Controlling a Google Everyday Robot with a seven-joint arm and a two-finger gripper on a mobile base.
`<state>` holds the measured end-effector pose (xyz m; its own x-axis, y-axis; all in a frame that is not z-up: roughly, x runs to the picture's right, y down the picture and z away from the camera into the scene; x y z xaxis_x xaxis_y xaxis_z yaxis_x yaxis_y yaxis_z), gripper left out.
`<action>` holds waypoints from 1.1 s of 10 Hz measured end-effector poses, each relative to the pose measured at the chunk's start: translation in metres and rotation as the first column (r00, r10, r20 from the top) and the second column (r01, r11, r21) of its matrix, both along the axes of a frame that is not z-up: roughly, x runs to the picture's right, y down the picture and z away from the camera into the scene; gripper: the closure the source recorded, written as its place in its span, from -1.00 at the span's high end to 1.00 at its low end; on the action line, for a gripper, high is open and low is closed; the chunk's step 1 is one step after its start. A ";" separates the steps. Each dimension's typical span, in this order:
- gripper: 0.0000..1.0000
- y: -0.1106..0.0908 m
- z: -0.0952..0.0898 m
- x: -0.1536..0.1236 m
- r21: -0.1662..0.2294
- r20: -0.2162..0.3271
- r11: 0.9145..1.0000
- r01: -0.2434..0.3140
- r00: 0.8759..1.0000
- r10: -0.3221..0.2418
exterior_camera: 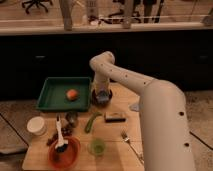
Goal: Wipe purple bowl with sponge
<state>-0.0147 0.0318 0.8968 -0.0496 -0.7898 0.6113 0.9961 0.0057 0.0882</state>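
The purple bowl stands at the far middle of the wooden table, right of the green tray; it looks almost black and the arm covers most of it. My gripper reaches down into the bowl from above. A light-blue sponge shows at the gripper's tip, inside the bowl.
A green tray holds an orange fruit. An orange-red bowl with a white-handled brush sits at the front left. A white cup, a green cup, a green pod, a dark block and a fork lie around.
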 end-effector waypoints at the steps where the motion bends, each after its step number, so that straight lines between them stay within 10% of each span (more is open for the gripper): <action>1: -1.00 0.000 0.000 0.002 0.000 -0.002 1.000 -0.002 1.000 0.002; 11: -1.00 0.000 0.000 -0.001 0.000 0.001 1.000 0.001 1.000 -0.001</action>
